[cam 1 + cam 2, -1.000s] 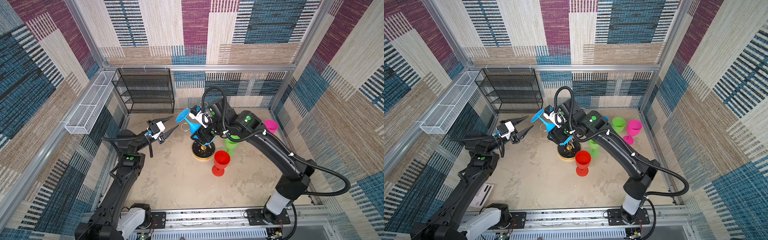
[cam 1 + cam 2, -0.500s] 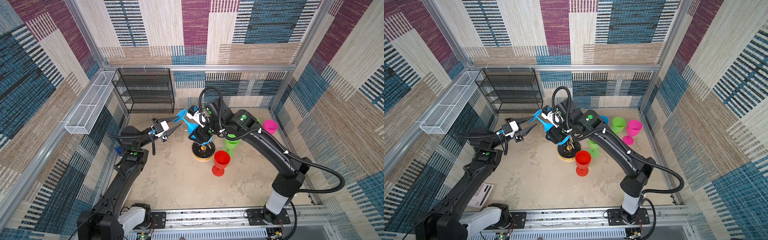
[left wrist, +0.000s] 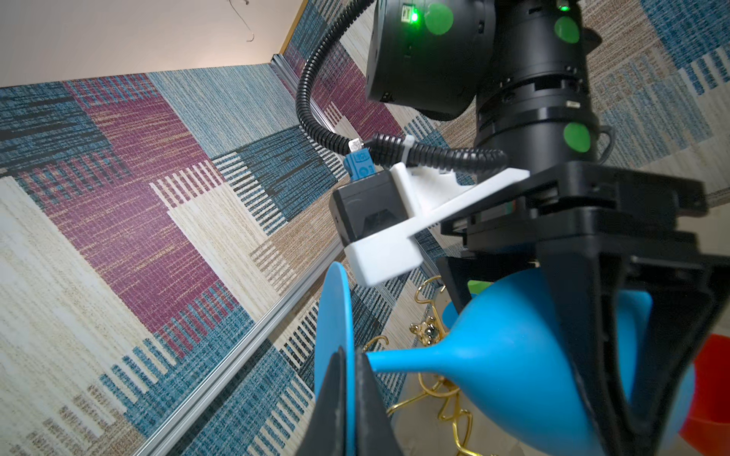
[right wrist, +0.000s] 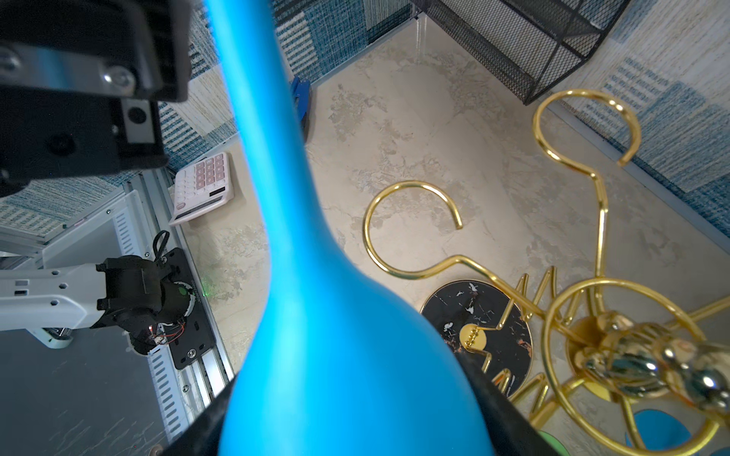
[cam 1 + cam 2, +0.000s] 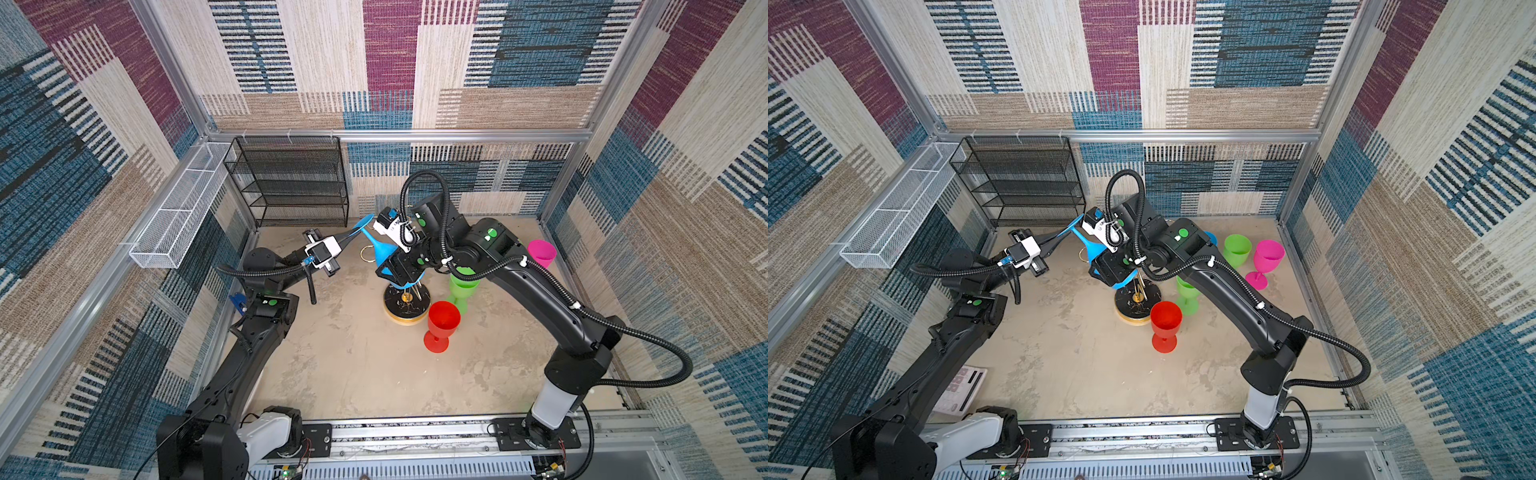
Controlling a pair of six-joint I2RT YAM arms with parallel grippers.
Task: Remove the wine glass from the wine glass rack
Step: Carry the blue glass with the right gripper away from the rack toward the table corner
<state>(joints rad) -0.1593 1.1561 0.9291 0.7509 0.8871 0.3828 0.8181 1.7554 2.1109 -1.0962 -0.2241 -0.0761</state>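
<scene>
Left wrist view: left gripper (image 3: 349, 357) pinches the wine glass (image 3: 493, 355) by its foot rim; beyond, right gripper (image 5: 394, 270) clasps the bowl, handover likely. Glass tilted above wine glass rack (image 5: 405, 306), apparently free of its rings, foot toward 10 o'clock. Open floor (image 5: 353, 365) at 7 o'clock; red goblet (image 5: 442, 320) crowds 4 o'clock.

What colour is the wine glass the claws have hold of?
Solid blue, bowl to foot; the wine glass shows best in the left wrist view.
</scene>
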